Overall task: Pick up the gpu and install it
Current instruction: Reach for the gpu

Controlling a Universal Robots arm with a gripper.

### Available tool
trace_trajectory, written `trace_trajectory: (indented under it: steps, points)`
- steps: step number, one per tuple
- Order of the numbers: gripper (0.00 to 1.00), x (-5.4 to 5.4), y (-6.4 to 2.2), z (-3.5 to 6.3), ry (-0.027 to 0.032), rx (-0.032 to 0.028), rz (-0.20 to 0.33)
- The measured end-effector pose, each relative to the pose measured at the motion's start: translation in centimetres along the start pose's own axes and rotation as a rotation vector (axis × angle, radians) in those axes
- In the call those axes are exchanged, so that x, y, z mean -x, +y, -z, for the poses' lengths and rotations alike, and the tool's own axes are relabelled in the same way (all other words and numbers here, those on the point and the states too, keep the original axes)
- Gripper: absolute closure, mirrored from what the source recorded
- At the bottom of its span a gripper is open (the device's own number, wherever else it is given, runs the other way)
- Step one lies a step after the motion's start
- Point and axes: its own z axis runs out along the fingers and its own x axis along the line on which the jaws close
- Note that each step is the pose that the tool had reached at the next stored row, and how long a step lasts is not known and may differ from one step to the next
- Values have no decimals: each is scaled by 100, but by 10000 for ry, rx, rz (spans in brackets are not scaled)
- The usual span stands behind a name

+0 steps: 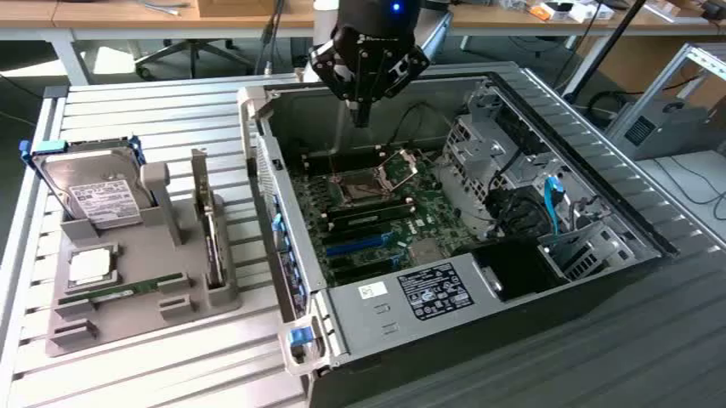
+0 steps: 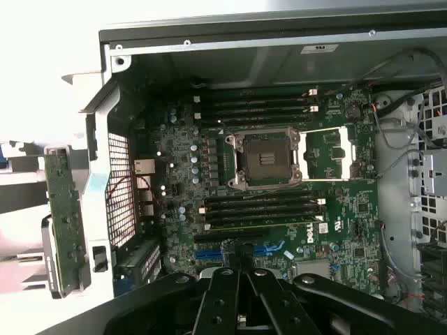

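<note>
Standing upright, gpu (image 1: 211, 242) well apart from fingers (image 1: 360, 113)

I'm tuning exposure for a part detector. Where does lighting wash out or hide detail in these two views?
Wrist view: the area beside the computer case is washed out to white, while the motherboard inside sits in dim light. Exterior view: uneven light over the slatted table, a black shadow pocket in the case, a blue light glowing above the gripper.
</note>
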Motion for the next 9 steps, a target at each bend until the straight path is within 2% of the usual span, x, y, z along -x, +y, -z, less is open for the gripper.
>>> trace_trajectory:
  steps: [9]
  points:
    - [90, 0, 0, 0, 0, 1, 0]
